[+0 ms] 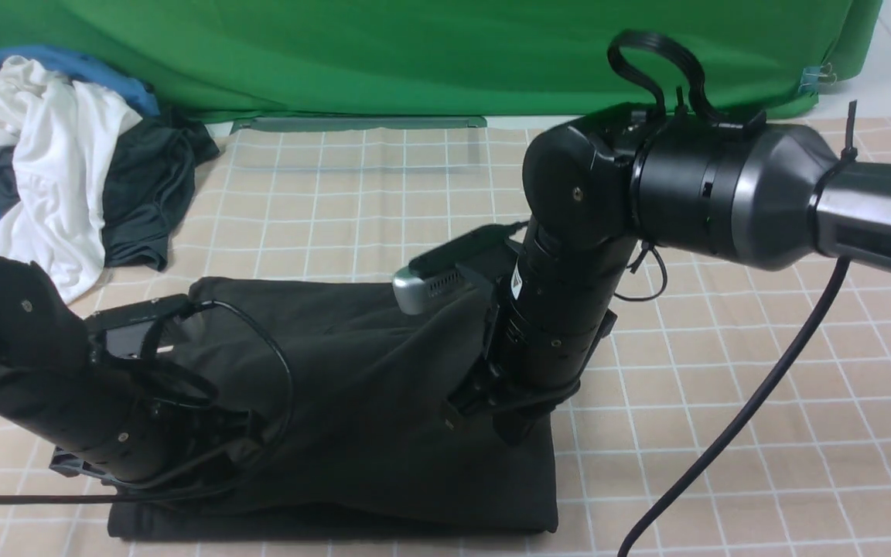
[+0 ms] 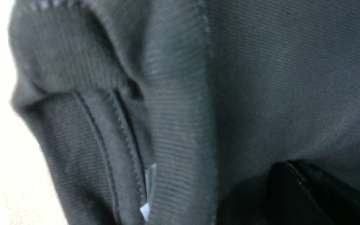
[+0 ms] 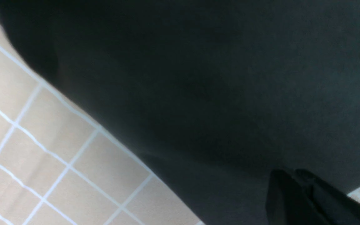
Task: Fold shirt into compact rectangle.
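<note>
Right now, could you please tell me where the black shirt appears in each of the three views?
Front view: the shirt lies low in the centre, under both arms.
Left wrist view: it fills nearly the whole picture, collar ribbing and white label showing.
Right wrist view: it covers the upper right, over the checked cloth.
Shared landmark: the shirt's edge against that cloth.

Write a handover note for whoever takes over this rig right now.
Left gripper: shut on the shirt, at its near left side by the collar ribbing.
Right gripper: shut and empty just above the shirt, at its near right side.
The shirt lies on the checked tablecloth, already narrowed into a dark band; both sleeves seem tucked in.
Spare clothes pile sits far left, untouched.
Left: fold the held edge over to the far edge, release, flatten into a rectangle.
</note>
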You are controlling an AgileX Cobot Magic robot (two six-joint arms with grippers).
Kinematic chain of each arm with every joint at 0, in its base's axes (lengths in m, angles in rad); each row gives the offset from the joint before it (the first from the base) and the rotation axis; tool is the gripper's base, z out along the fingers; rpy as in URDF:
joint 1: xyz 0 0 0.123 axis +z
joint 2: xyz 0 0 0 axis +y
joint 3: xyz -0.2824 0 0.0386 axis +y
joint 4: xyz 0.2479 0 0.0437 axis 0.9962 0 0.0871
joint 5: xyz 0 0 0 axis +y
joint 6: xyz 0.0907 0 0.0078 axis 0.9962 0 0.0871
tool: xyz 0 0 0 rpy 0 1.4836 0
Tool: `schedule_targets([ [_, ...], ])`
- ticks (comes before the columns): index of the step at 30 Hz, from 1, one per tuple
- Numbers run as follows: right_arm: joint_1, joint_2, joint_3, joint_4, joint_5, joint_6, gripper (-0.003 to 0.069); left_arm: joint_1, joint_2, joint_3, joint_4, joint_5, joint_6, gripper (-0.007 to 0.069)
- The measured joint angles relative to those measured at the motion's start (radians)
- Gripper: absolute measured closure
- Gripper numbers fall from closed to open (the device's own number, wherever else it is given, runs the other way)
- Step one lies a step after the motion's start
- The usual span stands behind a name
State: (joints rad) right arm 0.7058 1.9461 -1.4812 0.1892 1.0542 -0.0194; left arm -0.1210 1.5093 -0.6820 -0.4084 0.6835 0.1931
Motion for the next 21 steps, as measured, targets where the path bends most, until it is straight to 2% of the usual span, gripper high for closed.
schedule_targets([
  [4, 0.0, -0.007, 0.002, 0.0, -0.006, 0.005, 0.0621, 0.0, -0.066, -0.031, -0.004, -0.002, -0.005, 0.0606],
  [7, 0.0, -0.009, 0.002, 0.002, -0.003, 0.01, 0.0621, 0.0, -0.117, -0.053, -0.062, 0.002, 0.015, 0.0606],
  [10, 0.0, -0.009, 0.011, 0.001, -0.002, 0.019, 0.0621, -0.013, -0.141, -0.058, -0.175, 0.015, 0.098, 0.0606],
  [14, 0.0, -0.009, 0.015, -0.003, -0.012, 0.019, 0.0621, -0.13, -0.076, -0.058, -0.237, 0.013, 0.157, 0.0606],
  [18, 0.0, -0.009, 0.015, -0.023, -0.027, 0.036, 0.0621, -0.251, 0.012, -0.058, -0.238, -0.007, 0.151, 0.0606],
  [21, 0.0, -0.009, 0.015, -0.065, -0.026, 0.071, 0.0621, -0.304, 0.094, -0.058, -0.209, -0.007, 0.114, 0.0606],
])
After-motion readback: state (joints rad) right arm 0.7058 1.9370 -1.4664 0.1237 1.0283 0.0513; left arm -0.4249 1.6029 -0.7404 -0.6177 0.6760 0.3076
